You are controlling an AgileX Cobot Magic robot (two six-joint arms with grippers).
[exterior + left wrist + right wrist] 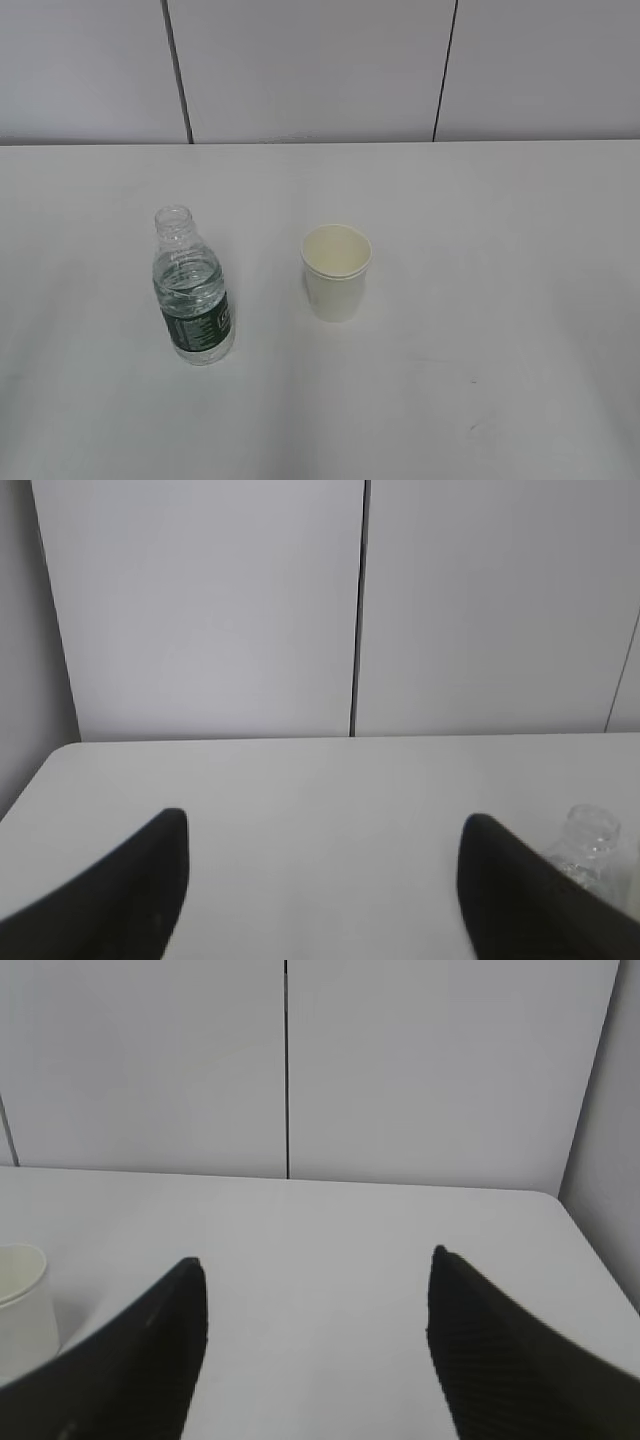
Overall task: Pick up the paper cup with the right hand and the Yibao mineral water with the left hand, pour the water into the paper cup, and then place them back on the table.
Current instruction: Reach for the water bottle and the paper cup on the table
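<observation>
The Yibao mineral water bottle (192, 292) stands upright and capless on the white table (480, 250), left of centre, part full. The paper cup (337, 271) stands upright to its right, empty. Neither arm shows in the exterior view. In the left wrist view my left gripper (325, 825) is open and empty, and the bottle's neck (590, 840) shows just beyond its right finger. In the right wrist view my right gripper (315, 1265) is open and empty, with the paper cup (22, 1305) at the far left, outside its left finger.
A pale panelled wall (320, 60) with dark vertical seams stands behind the table's far edge. The table's left corner (60, 755) shows in the left wrist view and its right corner (560, 1205) in the right wrist view.
</observation>
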